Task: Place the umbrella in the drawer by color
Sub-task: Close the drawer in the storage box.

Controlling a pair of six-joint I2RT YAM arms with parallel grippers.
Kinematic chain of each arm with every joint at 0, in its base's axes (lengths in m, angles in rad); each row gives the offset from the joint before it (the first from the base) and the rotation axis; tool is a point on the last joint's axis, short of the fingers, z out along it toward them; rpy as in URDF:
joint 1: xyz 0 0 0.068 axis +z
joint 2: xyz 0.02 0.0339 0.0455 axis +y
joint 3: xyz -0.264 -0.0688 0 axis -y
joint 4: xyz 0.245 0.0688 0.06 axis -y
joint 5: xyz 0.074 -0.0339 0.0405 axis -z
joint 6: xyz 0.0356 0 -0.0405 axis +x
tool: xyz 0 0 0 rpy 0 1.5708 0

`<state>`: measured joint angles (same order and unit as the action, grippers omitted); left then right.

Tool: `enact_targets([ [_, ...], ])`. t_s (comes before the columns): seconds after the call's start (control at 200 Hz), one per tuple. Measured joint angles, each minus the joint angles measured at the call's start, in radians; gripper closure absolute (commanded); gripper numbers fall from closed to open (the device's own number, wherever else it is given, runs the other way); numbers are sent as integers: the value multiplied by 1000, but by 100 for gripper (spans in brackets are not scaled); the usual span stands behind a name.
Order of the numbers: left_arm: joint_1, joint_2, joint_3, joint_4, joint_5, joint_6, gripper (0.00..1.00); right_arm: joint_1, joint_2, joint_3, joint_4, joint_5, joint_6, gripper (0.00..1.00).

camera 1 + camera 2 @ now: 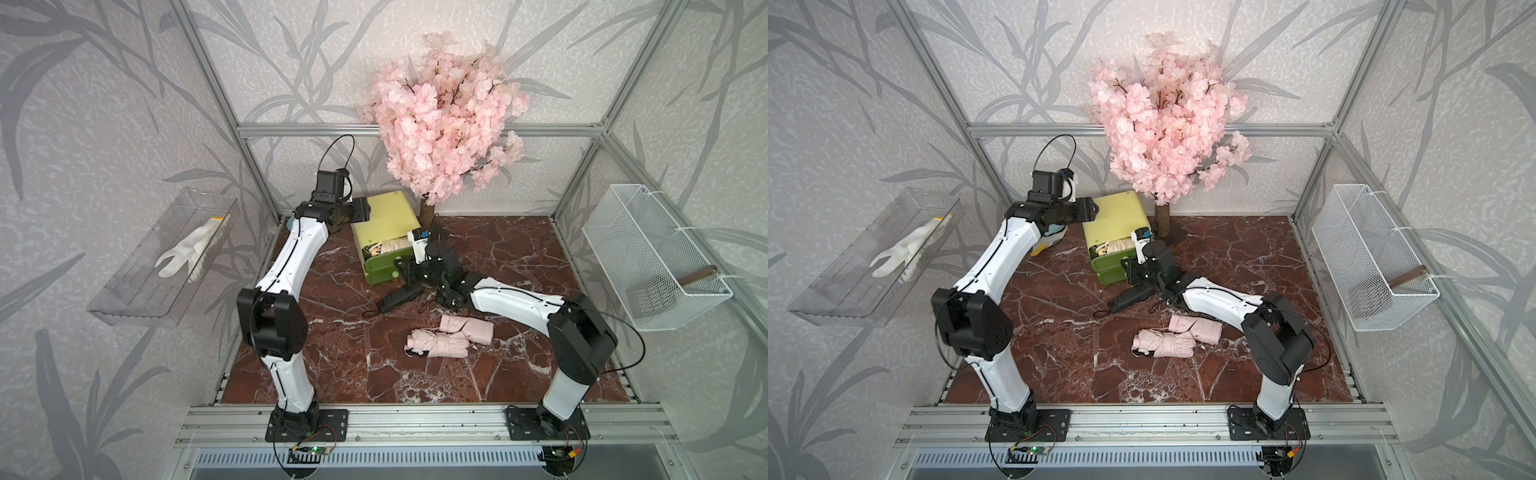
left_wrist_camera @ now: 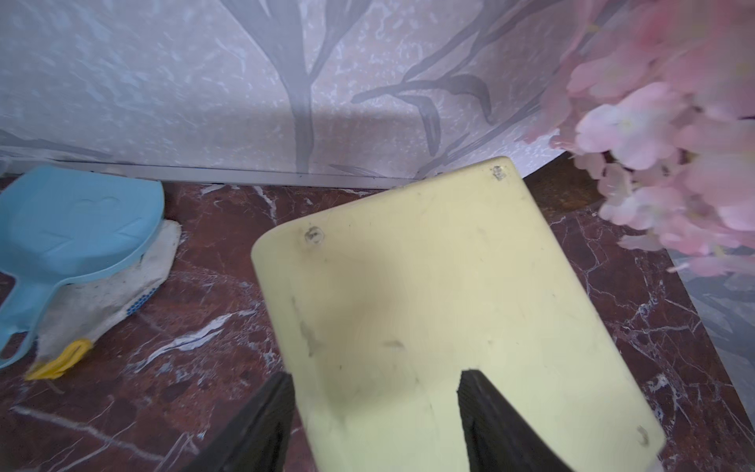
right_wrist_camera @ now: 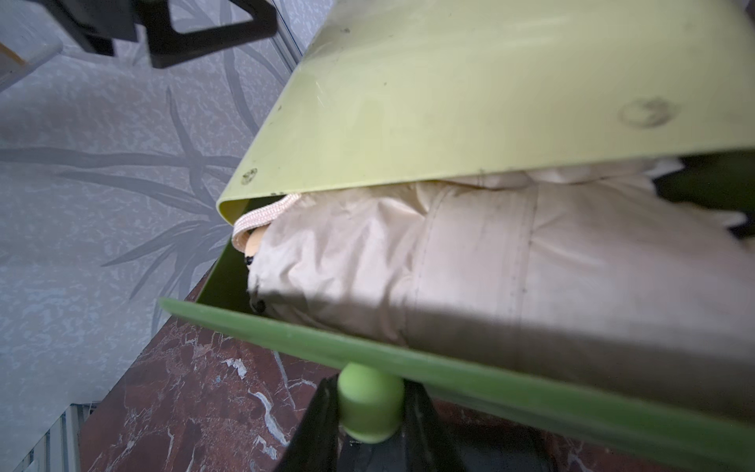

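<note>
A green drawer cabinet with a pale yellow-green top (image 1: 382, 212) (image 1: 1115, 214) (image 2: 429, 306) stands at the back of the table. Its top drawer (image 1: 382, 262) (image 3: 408, 359) is pulled out, and a beige umbrella (image 1: 388, 247) (image 1: 1119, 248) (image 3: 490, 265) lies inside. My right gripper (image 3: 369, 388) (image 1: 400, 266) is shut on the drawer's round green knob (image 3: 369, 408). My left gripper (image 2: 376, 376) (image 1: 360, 210) hangs open over the cabinet top's left rear, holding nothing. A black umbrella (image 1: 399, 298) (image 1: 1129, 300) and two pink umbrellas (image 1: 438, 344) (image 1: 467, 326) lie on the table in front.
A pink blossom tree (image 1: 444, 120) rises right behind the cabinet. A blue scoop (image 2: 77, 220) and a white glove (image 2: 102, 302) lie left of the cabinet by the back wall. A white wire basket (image 1: 652, 257) hangs on the right wall, a clear shelf (image 1: 137, 299) on the left.
</note>
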<state>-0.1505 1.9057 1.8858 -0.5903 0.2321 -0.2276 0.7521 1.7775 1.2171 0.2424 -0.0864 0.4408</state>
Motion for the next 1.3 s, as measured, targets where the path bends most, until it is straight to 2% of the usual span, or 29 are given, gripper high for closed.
enact_targets([
  [0.205,35,113,113,-10,32,8,32,-19,24,34,-3,-23,0,100],
  [0.82,37,91,48,42,35,7,33,-42,155,209,-42,-36,-9,100],
  [0.99,38,85,35,53,36,6,33,-43,179,236,-39,-27,-18,97],
  [1.025,39,85,34,55,36,5,33,-43,180,238,-39,-26,-19,95],
  [1.215,39,78,20,68,37,-6,33,-42,188,249,-41,-21,-21,71],
  [1.3,39,78,20,68,37,-11,33,-42,188,249,-42,-18,-21,64],
])
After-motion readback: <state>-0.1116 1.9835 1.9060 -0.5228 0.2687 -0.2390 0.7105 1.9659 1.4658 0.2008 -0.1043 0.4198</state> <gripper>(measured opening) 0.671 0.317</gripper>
